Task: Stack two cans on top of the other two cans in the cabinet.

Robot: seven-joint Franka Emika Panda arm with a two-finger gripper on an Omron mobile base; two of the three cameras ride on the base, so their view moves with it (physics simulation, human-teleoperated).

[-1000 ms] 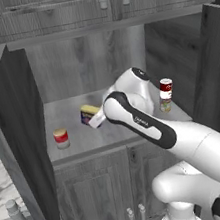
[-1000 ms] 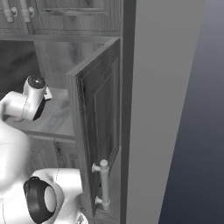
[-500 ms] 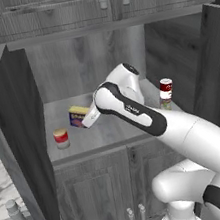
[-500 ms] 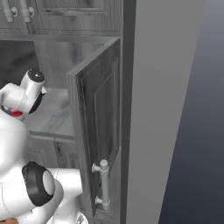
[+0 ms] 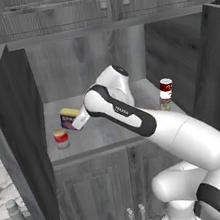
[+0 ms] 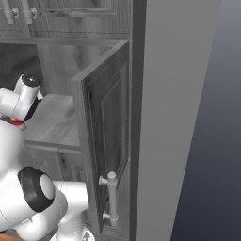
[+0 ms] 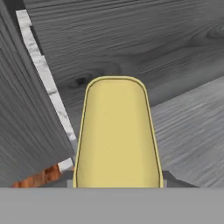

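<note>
**Operator:** My claw is clamped on the blue can. In the hand view its yellow top sits right between the finger tips, a long rounded slab with a thin darker edge.

**Spotter:** Where is that can relative to the cabinet?

**Operator:** Inside the cabinet's open recess, toward its left side, above the shelf board. I cannot tell whether it is touching the board or lifted just off it.

**Spotter:** How many cans do you count?

**Operator:** Four. The blue one in my grip, stubby, with a light label on its side. One short pale can with a tan top and a red band below it, standing on the shelf just in front of the blue can, nearer the cabinet's left door. On the right side of the recess, a small red can with a white band stands upright on top of a yellowish-green can, only partly visible behind my arm.

**Spotter:** Doors?

**Operator:** Two side doors swung open, left and right. One grey handle shows on the right door.
</note>
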